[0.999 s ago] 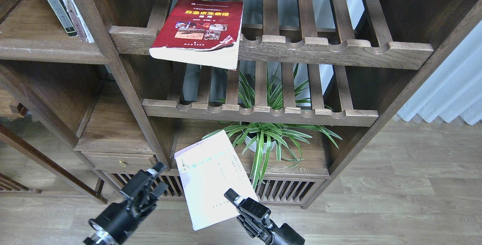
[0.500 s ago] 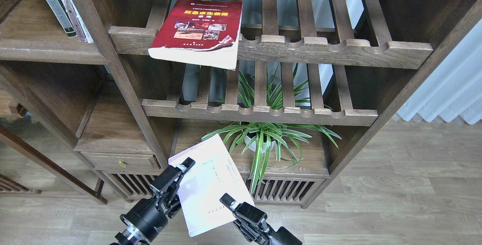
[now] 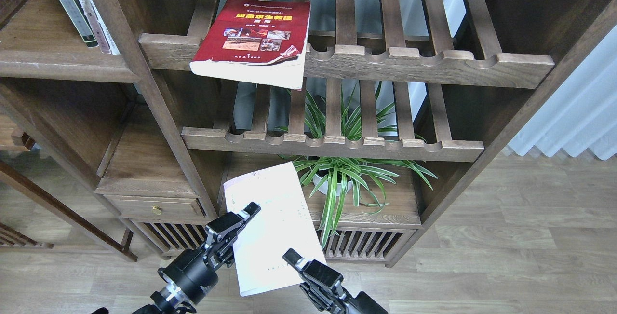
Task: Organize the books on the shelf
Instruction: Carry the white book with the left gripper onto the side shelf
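Observation:
A cream-white book (image 3: 272, 227) with a lilac band at its top is held up in front of the bottom shelf. My right gripper (image 3: 292, 257) is shut on its lower edge. My left gripper (image 3: 239, 225) is at the book's left edge, jaws shut on it, with one finger (image 3: 250, 209) over the cover. A red book (image 3: 253, 39) with photos and a yellow title lies flat on the upper slatted rack and overhangs its front rail. The solid dark wood shelf (image 3: 58, 65) is at the upper left. The dark grey book is not clearly in view.
Several upright books (image 3: 79, 10) stand on the solid shelf. Two slatted racks (image 3: 337, 145) with notched rails fill the middle bay. A potted spider plant (image 3: 337, 179) stands on the bottom board right of the white book. A small drawer (image 3: 154, 205) is at the lower left.
My left gripper has moved right and up from beside the white book onto its left edge. The book has shifted slightly and turned more upright. The right gripper has barely moved.

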Controlling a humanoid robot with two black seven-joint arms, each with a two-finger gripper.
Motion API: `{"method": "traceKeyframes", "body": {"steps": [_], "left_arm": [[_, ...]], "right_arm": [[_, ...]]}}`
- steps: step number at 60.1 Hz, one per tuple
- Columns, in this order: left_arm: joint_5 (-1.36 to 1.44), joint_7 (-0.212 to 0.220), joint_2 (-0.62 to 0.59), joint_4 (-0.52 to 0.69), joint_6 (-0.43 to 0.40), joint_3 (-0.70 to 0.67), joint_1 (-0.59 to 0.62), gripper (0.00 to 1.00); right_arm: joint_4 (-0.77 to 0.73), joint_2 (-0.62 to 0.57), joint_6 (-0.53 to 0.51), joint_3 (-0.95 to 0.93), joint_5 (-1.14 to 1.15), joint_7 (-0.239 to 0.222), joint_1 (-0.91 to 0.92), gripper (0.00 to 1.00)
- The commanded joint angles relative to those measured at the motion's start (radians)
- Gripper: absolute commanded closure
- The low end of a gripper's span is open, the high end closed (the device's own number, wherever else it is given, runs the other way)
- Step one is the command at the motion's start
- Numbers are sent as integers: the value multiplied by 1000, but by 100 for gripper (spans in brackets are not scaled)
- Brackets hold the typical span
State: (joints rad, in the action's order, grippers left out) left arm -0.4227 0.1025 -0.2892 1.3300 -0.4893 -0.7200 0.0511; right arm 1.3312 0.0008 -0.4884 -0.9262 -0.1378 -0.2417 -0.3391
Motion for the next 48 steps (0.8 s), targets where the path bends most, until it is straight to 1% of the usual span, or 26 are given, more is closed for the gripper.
{"method": "traceKeyframes", "body": {"steps": [1, 2, 3, 4, 5, 7, 8, 13, 17, 23, 31, 37, 42, 45, 46, 48], "left_arm": [[1, -1, -33, 8, 1, -15, 0, 95], [1, -1, -36, 9, 1, -15, 0, 95], [1, -1, -44, 14, 1, -18, 0, 95], [1, -1, -47, 15, 1, -19, 0, 95], [1, -1, -56, 21, 1, -21, 0, 95], [1, -1, -79, 32, 1, -24, -2, 95], [1, -1, -88, 35, 1, -26, -2, 95], [1, -1, -165, 54, 1, -42, -7, 95], [1, -1, -197, 70, 1, -73, -11, 94], [1, -1, -272, 106, 1, -156, -36, 94], [-1, -4, -409, 181, 1, -269, -100, 94], [-1, -1, -472, 198, 1, -331, -135, 94], [-1, 0, -538, 207, 1, -412, -166, 94], [-1, 2, -577, 209, 1, -492, -186, 94], [-1, 3, -599, 209, 1, -577, -203, 94], [-1, 3, -610, 209, 1, -622, -208, 94]], "right_arm": [[0, -1, 0, 12, 21, -7, 11, 46], [0, -1, 0, 12, 27, -7, 11, 41], [2, -1, 0, 12, 47, -7, 11, 28], [2, -1, 0, 9, 55, -7, 9, 24], [2, -1, 0, 6, 75, -5, 9, 14], [2, -1, 0, 3, 96, -5, 9, 2], [2, -1, 0, 3, 101, -4, 9, 1], [-1, -1, 0, 6, 103, -2, 9, 1], [-1, -1, 0, 6, 103, -2, 11, 1], [-1, -1, 0, 6, 103, -2, 14, 1], [-10, -1, 0, 6, 104, -1, 22, 1], [-20, -1, 0, 9, 106, -1, 25, 1], [-32, -1, 0, 12, 106, -1, 31, 1], [-38, -1, 0, 12, 107, -1, 32, 1], [-41, -1, 0, 12, 107, -1, 34, 1], [-41, -1, 0, 12, 107, -1, 35, 1]]}}
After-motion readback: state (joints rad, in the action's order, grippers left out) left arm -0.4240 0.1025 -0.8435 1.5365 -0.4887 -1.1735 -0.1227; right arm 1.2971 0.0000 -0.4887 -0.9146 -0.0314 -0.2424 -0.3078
